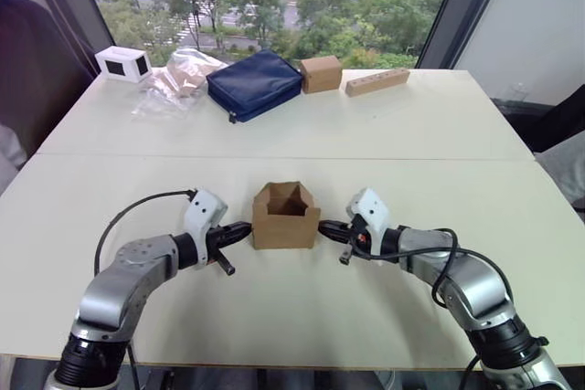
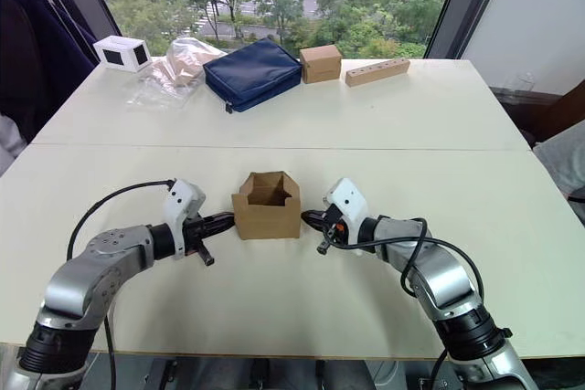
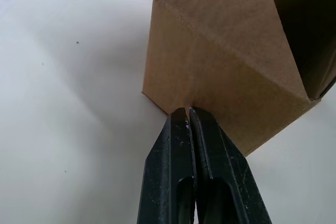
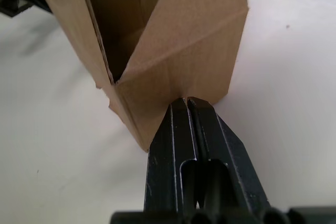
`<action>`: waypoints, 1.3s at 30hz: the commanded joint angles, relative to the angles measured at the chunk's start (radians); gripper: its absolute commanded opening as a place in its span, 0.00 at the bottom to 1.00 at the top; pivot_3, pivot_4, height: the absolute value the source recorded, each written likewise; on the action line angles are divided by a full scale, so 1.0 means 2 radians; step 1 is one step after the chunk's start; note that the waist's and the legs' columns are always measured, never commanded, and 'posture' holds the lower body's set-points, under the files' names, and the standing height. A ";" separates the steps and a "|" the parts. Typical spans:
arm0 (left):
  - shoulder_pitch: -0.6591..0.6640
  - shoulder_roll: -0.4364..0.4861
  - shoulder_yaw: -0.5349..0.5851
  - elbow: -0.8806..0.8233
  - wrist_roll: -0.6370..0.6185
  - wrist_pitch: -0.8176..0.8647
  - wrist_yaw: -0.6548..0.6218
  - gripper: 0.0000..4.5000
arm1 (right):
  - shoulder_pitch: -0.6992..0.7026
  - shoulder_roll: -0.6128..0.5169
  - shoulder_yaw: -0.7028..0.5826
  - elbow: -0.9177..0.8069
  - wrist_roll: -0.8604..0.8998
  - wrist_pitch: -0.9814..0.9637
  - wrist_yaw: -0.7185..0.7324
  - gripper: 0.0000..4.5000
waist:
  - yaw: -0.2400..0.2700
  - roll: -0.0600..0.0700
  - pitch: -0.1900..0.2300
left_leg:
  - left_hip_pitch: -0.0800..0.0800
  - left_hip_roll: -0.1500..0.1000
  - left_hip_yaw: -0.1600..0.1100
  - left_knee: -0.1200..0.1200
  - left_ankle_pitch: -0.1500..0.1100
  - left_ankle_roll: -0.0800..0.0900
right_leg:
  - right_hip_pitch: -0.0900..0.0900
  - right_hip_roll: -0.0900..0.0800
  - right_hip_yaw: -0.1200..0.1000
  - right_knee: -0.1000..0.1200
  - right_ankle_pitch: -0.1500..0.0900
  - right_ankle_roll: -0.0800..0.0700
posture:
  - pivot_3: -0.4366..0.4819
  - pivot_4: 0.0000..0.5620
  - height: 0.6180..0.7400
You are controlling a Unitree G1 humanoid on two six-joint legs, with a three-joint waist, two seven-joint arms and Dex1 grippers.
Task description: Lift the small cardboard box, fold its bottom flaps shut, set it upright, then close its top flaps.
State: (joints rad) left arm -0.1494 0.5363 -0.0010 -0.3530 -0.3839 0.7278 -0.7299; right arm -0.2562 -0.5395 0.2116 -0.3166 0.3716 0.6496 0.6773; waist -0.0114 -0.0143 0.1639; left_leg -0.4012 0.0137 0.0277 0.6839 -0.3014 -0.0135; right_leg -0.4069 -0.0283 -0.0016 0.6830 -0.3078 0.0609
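The left end effector, fingers pressed together and empty, touches the left wall of the small plain brown cardboard box. The box stands upright on the pale counter, its top flaps unclosed. The right end effector, likewise closed and empty, presses its right wall.

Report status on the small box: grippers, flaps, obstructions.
Left gripper and right gripper shut, tips pressed against opposite sides of the small cardboard box. Box upright on table, top flaps open. Nothing in the way.

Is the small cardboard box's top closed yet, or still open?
Open. The small plain brown cardboard box stands upright on the table, its top flaps raised, showing the hollow interior.
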 commanded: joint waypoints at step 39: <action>-0.099 0.080 0.036 0.047 -0.115 0.008 -0.125 0.01 | -0.036 -0.097 -0.157 -0.042 0.107 0.058 0.094 0.00 | 0.000 0.000 0.000 | 0.001 0.000 0.000 0.000 0.000 0.000 | 0.001 0.000 0.000 -0.001 0.000 0.000 | 0.48 0.27 1.00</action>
State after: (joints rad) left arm -0.3131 0.6974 0.0722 -0.2444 -0.5934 0.7393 -0.9660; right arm -0.2917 -0.7550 -0.0724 -0.3988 0.5306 0.7625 0.8539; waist -0.0114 -0.0145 0.1641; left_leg -0.3992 0.0137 0.0277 0.6833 -0.3016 -0.0132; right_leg -0.4042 -0.0283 -0.0022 0.6812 -0.3079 0.0607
